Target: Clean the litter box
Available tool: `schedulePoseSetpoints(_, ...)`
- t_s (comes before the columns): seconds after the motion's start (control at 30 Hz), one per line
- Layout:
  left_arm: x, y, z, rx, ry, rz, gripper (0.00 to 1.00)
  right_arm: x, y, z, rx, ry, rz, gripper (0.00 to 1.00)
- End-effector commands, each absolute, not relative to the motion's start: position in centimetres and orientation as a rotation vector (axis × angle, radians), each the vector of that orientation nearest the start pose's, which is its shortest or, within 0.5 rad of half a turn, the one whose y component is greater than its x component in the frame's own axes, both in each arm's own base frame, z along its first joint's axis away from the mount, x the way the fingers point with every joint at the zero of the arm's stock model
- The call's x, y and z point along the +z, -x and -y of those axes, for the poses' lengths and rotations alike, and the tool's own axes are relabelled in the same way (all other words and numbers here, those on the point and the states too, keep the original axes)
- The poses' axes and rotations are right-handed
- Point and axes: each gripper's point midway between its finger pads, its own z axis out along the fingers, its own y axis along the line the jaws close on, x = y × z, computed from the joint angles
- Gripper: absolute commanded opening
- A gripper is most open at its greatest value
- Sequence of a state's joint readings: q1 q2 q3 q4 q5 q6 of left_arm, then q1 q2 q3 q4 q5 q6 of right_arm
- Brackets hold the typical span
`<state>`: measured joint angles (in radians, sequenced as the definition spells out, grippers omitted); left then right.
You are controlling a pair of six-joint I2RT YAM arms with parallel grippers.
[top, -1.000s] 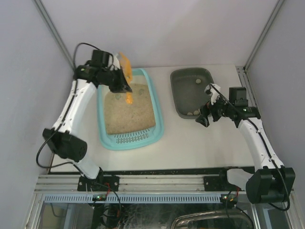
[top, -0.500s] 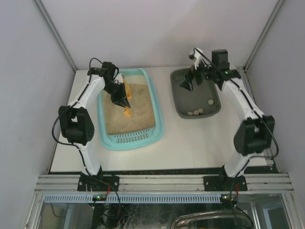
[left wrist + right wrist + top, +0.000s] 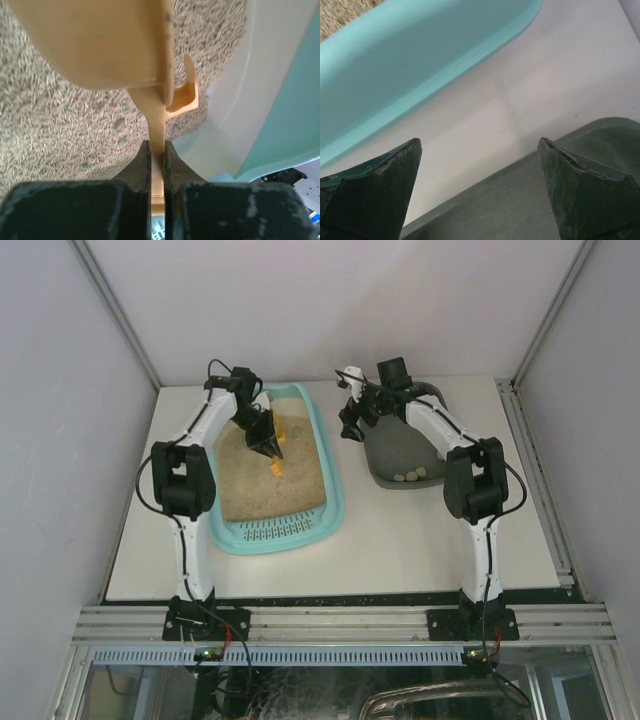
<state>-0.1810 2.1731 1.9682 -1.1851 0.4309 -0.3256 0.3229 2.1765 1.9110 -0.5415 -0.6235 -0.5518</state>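
The light-teal litter box lies left of centre, filled with tan litter, its grate strip at the near end. My left gripper is shut on the handle of an orange scoop, whose bowl is over the litter near the box's far right wall. Small greenish clumps lie in the litter under the scoop. My right gripper is open and empty above the dark grey tray's left rim, with the litter box's rim to its left.
The dark grey tray stands right of the litter box and holds a few pale lumps at its near end. White tabletop lies in front of both trays. Walls enclose the table on three sides.
My right arm swung from the table's right side over the grey tray to its left rim. My left gripper moved the scoop toward the near end and lower over the litter.
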Motion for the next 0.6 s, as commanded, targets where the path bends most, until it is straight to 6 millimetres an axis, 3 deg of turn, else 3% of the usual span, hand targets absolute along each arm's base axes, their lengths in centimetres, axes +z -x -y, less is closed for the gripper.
schedulePoseSetpoints(0.0,12.6,-43.3,16.9,-0.767,0.097,-2.893,0.00,15.8,-51.4,-25.5,0.491,1.367,-1.657,1.00)
schedulePoseSetpoints(0.27,10.7,-44.8,17.7,-0.873,0.047,-2.893,0.00,14.4,-48.9,-26.5,0.633,1.521,-1.603,1.00)
schedulePoseSetpoints(0.57,8.1,-41.9,17.1,-0.767,-0.006,-3.001,0.00,13.4,-47.2,-28.0,0.708,1.580,-1.628,1.00)
